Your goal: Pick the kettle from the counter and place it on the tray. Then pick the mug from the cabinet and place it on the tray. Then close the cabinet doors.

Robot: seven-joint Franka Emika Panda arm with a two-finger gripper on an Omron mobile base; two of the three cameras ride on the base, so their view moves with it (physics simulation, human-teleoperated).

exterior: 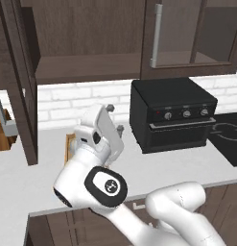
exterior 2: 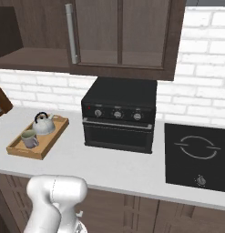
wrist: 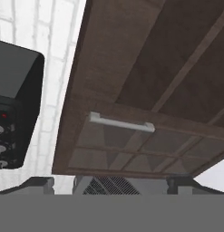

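The gripper, jaws open and empty, faces the cabinet door; the door is probably rigid and hinged, best pushed near its bar handle.

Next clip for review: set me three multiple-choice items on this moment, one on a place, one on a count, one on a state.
1. Where does the small silvery-grey dome kettle stand?
A. on the black hob
B. in the light-brown wooden tray
C. on the cabinet shelf

2. How many knobs line the black countertop oven?
A. one
B. three
C. five

3. How is the dark brown glass-panelled cabinet door above the oven?
A. closed
B. swung wide
C. missing

Answers: 1 B, it sits beside the grey-beige mug; 2 B, three in a row; 3 A, flush with its frame.
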